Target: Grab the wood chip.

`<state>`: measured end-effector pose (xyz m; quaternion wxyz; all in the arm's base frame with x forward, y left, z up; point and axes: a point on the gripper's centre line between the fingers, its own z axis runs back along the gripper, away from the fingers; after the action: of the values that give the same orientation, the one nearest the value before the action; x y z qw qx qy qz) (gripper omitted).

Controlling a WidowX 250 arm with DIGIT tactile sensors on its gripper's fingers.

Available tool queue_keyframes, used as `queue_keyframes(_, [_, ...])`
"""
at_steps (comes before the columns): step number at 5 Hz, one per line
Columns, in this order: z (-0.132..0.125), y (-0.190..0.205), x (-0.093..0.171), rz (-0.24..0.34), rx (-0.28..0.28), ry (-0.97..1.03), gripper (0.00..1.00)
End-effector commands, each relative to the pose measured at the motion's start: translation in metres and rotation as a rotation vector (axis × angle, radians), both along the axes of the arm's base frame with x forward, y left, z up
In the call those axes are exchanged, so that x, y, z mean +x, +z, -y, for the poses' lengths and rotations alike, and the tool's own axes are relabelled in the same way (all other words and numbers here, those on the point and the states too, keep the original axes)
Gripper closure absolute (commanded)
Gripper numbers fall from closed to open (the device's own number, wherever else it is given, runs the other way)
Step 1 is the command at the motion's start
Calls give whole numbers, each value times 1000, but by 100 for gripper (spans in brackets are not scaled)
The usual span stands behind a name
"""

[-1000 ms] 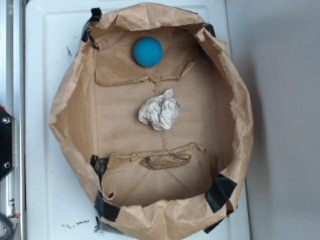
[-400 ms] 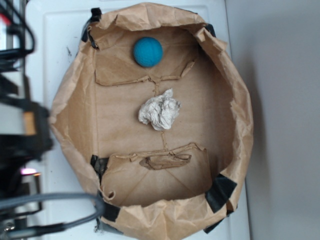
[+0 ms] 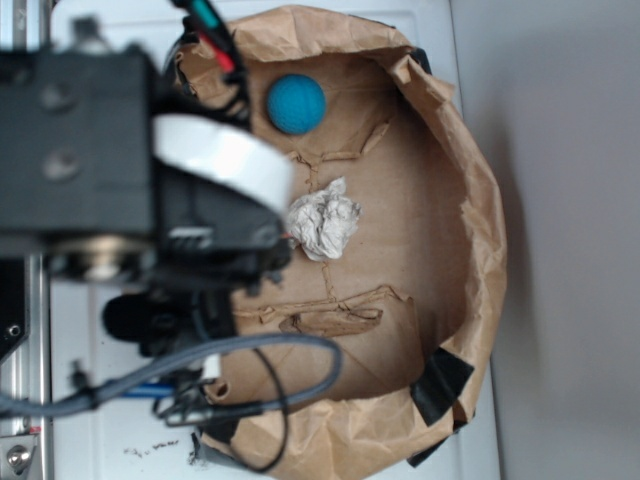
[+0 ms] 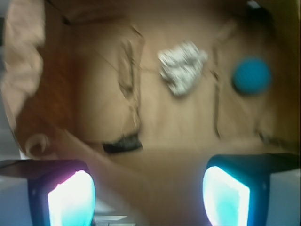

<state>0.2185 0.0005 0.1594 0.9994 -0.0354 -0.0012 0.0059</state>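
The wood chip (image 3: 333, 322) is a flat brown sliver lying on the lower cardboard flap inside the paper-lined box (image 3: 478, 215). In the blurred wrist view it reads as a darker elongated strip (image 4: 128, 68) at upper left, far ahead of the fingers. My gripper (image 4: 149, 197) is open, its two glowing fingertips (image 4: 70, 200) wide apart with only brown paper showing between them. In the exterior view the arm (image 3: 150, 200) hangs over the box's left side, up and left of the chip, and hides the fingers.
A crumpled whitish paper wad (image 3: 320, 224) lies in the middle of the box, just right of the arm. A teal ball (image 3: 295, 103) rests at the far end. Black tape (image 3: 441, 383) holds the paper corners. Raised paper walls ring the box.
The arm has swung in from the left edge and now covers the box's left part. Chip, wad and ball have not moved.
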Motion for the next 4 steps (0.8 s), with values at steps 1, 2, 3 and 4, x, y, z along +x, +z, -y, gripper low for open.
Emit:
queue_keyframes(1, [-3, 11, 6, 46, -1, 13, 0])
queue_keyframes(2, [-3, 11, 6, 46, -1, 13, 0])
queue_keyframes(3, [0, -8, 18, 82, -2, 31, 0])
queue_keyframes(4, [2, -26, 39, 98, -15, 86, 0])
